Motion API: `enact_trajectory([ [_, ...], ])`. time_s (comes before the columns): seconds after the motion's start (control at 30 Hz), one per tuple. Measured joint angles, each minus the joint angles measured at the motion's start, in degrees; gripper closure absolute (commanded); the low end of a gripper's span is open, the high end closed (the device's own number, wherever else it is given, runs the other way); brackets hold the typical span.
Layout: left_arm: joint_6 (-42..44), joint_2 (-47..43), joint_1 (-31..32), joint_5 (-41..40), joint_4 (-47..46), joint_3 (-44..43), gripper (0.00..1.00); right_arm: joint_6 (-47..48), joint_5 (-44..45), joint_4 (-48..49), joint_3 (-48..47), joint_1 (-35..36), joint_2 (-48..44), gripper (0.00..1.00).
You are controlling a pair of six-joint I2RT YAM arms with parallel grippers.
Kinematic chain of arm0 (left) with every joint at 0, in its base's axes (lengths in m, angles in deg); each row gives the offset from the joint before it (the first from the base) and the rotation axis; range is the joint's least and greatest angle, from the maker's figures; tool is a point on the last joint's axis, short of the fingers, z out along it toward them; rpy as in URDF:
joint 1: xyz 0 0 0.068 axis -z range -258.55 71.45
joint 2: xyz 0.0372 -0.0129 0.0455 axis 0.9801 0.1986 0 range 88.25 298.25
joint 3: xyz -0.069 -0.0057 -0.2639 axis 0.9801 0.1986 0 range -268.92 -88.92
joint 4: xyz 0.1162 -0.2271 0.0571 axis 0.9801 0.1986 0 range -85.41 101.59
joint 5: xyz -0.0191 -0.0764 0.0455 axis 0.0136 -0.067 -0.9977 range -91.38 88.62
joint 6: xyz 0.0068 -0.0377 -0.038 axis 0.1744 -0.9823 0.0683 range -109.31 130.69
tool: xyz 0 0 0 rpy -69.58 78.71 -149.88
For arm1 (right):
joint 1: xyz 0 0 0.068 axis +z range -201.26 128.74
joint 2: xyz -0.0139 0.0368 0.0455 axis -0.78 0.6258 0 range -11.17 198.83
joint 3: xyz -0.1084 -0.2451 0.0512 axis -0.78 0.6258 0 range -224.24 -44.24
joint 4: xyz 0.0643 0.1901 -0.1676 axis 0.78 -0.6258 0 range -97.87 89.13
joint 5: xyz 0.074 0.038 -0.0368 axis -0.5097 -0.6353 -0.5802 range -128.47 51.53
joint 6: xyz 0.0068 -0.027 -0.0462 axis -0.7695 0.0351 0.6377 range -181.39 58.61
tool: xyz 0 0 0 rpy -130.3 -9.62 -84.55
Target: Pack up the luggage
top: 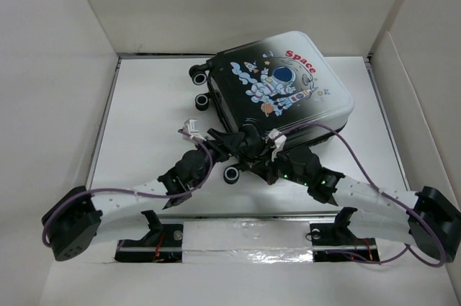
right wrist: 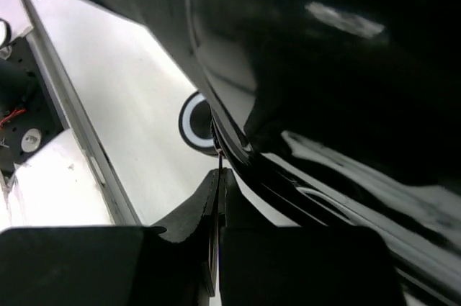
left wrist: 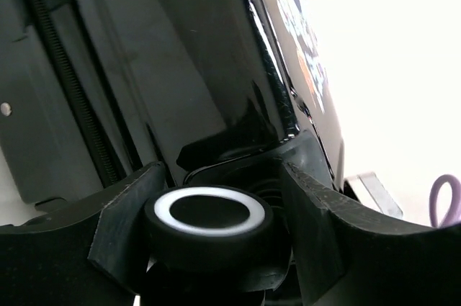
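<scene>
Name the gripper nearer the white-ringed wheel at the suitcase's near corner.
Left. The left gripper straddles the wheel; the right gripper, shut, sits at the suitcase edge, short of it.

The suitcase (top: 281,86) is a small hard-shell case, black on its wheeled side and fading to white on the other, printed with a cartoon astronaut and the red word "Space". It lies flat with the printed face up, turned at an angle on the far middle of the white tabletop (top: 144,140). Its black wheels (top: 232,174) stick out along the left and near-left edge.
</scene>
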Motion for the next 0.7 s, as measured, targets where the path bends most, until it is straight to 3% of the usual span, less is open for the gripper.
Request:
enact_trajectory([
  [0.13, 1.07, 10.80, 0.22, 3.13, -6.36, -4.85, 1.00, -1.27, -1.49, -6.86, 1.09, -4.33, -5.90, 1.00],
  [0.3, 2.14, 20.85, 0.13, 8.17, -9.25, -12.39, 1.00, -4.31, 6.64, -5.55, 4.66, -4.50, -9.55, 1.00],
  [0.63, 1.62, 23.47, -0.22, 7.41, -8.98, -15.04, 0.98, -10.97, 26.10, 22.80, 9.66, 2.27, 5.27, 1.00],
  [0.7, 1.57, 23.43, -0.22, 7.19, -8.96, -15.04, 0.84, -11.47, 28.26, 26.12, 9.66, 3.26, 7.50, 1.00],
])
